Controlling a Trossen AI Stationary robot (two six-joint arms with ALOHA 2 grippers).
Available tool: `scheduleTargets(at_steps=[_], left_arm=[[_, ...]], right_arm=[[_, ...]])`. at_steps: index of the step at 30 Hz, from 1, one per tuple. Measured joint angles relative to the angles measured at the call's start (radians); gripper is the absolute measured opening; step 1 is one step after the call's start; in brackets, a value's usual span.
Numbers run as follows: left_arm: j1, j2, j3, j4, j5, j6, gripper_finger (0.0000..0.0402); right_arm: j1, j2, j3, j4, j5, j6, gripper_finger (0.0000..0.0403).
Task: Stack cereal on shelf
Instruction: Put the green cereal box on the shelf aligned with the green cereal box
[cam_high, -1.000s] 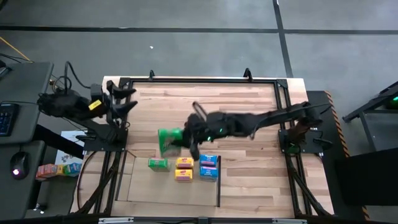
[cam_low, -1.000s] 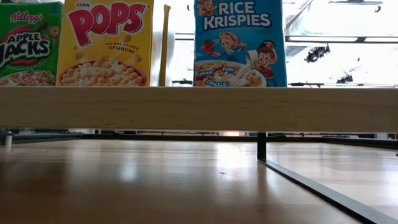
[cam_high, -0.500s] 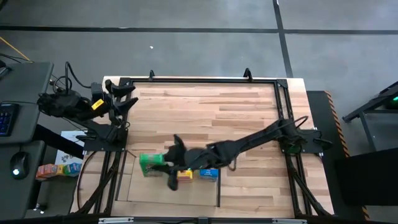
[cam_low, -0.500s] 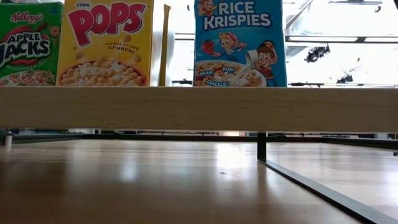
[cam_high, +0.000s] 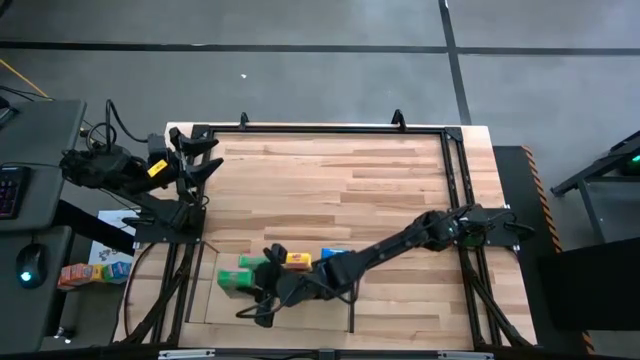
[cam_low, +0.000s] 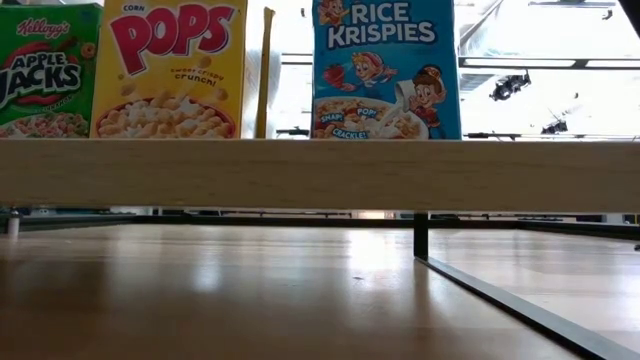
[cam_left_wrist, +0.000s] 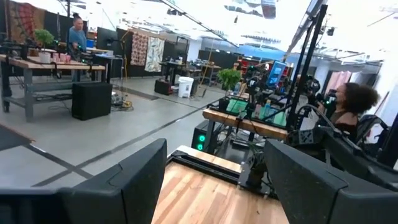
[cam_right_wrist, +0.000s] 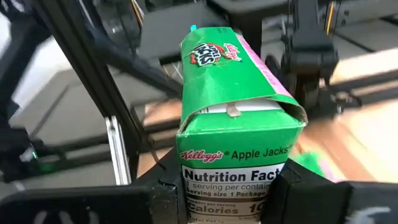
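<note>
The right gripper (cam_high: 262, 292) reaches low over the near-left part of the wooden table (cam_high: 400, 180), its dark fingers (cam_right_wrist: 163, 193) clamped on either side of a green cardboard box (cam_right_wrist: 233, 106) of Apple Jacks, glossy print on top, a folded end flap and a nutrition panel facing the wrist. From above, that green box (cam_high: 237, 279) sits over the pale, solid shelf (cam_high: 215, 310) by the table's near edge, whose thin black bar (cam_high: 352, 305) runs along its right side. Just beyond it lie a yellow-orange box (cam_high: 297, 260) and a blue box (cam_high: 333, 256), partly covered by the arm. A black metal frame (cam_high: 320, 128) borders the table. The left gripper (cam_high: 200, 155) waits at the far-left corner, fingers spread and holding nothing.
</note>
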Motion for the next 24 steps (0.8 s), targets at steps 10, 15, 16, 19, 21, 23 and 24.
scheduleTargets(at_steps=[10, 15, 16, 19, 21, 23, 24], left_arm=[[0.0, 0.0, 0.0, 0.0, 0.0, 0.0, 0.0261], [0.0, 0.0, 0.0, 0.0, -0.001, 0.0, 0.0261], [0.0, 0.0, 0.0, 0.0, -0.001, 0.0, 0.0261], [0.0, 0.0, 0.0, 0.001, -0.001, -0.001, 0.0261], [0.0, 0.0, 0.0, 0.002, -0.001, -0.001, 0.0261], [0.0, 0.0, 0.0, 0.002, 0.0, -0.002, 0.0261], [0.0, 0.0, 0.0, 0.002, -0.001, -0.002, 0.0261]], right_arm=[[-0.002, 0.018, -0.027, -0.062, -0.081, -0.003, 0.0107], [-0.001, 0.037, -0.027, -0.065, -0.082, -0.003, 0.0107], [-0.001, 0.042, -0.027, -0.073, -0.08, -0.003, 0.0107], [-0.001, 0.053, -0.027, -0.079, -0.074, 0.014, 0.0108], [-0.001, 0.057, -0.026, -0.076, -0.081, 0.037, 0.0108], [-0.002, 0.063, -0.026, -0.09, -0.084, 0.053, 0.0108], [-0.002, 0.066, -0.028, -0.093, -0.083, 0.057, 0.0108]])
